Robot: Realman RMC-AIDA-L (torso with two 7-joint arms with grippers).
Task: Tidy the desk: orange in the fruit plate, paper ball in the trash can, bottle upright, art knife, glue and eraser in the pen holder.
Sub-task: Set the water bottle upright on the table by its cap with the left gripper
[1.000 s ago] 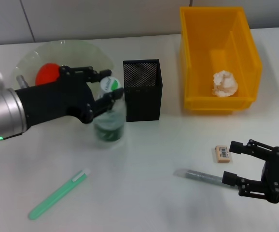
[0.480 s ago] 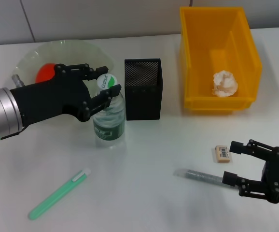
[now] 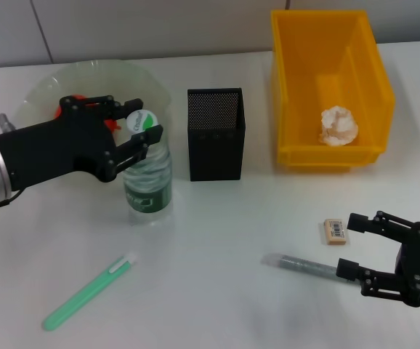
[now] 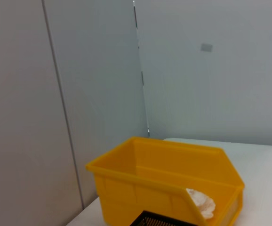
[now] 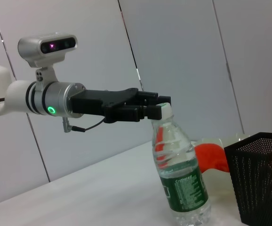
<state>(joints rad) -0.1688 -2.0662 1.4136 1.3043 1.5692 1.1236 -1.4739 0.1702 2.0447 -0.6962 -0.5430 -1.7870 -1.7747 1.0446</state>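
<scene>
The clear bottle (image 3: 146, 182) with a green label stands upright left of the black mesh pen holder (image 3: 215, 134). My left gripper (image 3: 139, 120) is shut on the bottle at its white cap; the right wrist view shows this gripper (image 5: 151, 111) on the bottle (image 5: 180, 179). The orange (image 3: 59, 110) lies in the glass fruit plate (image 3: 86, 76), mostly hidden by my left arm. My right gripper (image 3: 357, 246) is open at the near right. Its lower finger is by the end of the grey glue stick (image 3: 304, 265). The eraser (image 3: 335, 231) lies just beyond it. The green art knife (image 3: 86, 292) lies at the near left.
The yellow bin (image 3: 290, 94) at the back right holds the paper ball (image 3: 338, 125); the left wrist view shows the bin (image 4: 140, 188) and the paper ball (image 4: 199, 202). The pen holder (image 5: 260, 179) and the orange (image 5: 211, 157) also show in the right wrist view.
The bottle went from tilted to upright in my left gripper and shifted to the left, away from the pen holder. The right arm has not moved.
</scene>
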